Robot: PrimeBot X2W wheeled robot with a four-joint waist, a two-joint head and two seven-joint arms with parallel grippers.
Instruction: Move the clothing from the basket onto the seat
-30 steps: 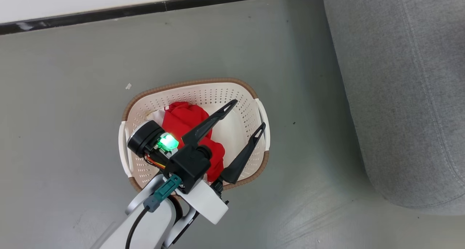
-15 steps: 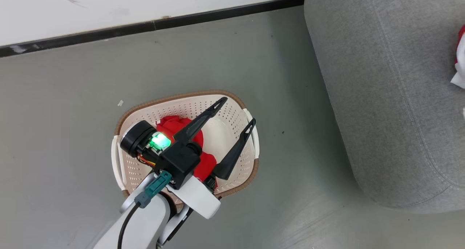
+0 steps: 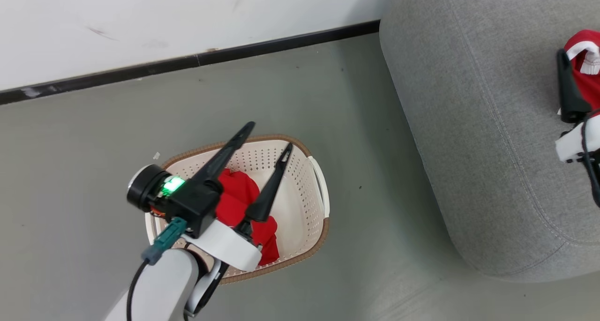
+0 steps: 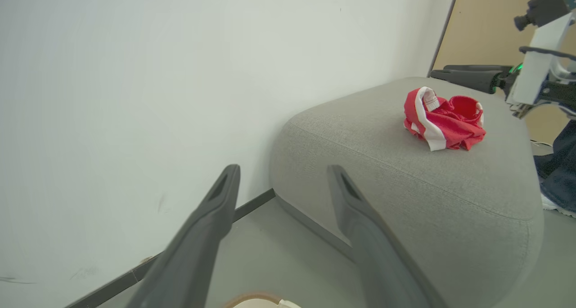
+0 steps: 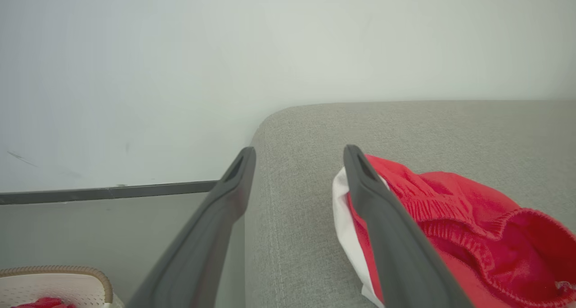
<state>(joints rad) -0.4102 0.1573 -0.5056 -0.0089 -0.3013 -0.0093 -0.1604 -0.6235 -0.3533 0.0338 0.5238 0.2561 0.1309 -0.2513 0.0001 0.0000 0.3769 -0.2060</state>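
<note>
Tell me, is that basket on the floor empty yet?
Not empty: red clothing lies bunched inside the basket, covering part of its floor.

Bright, even, diffuse indoor lighting, without glare. A faint soft shadow darkens the floor beside the sofa. In both wrist views the near fingers are out of focus; the sofa behind is sharp. A green indicator light glows.

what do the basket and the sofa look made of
Basket: looks like matte cream plastic, with walls punched in rows of small holes; its brown edge looks woven, possibly moulded. Sofa: light grey textured fabric, matte, with a stitched seam.
</note>
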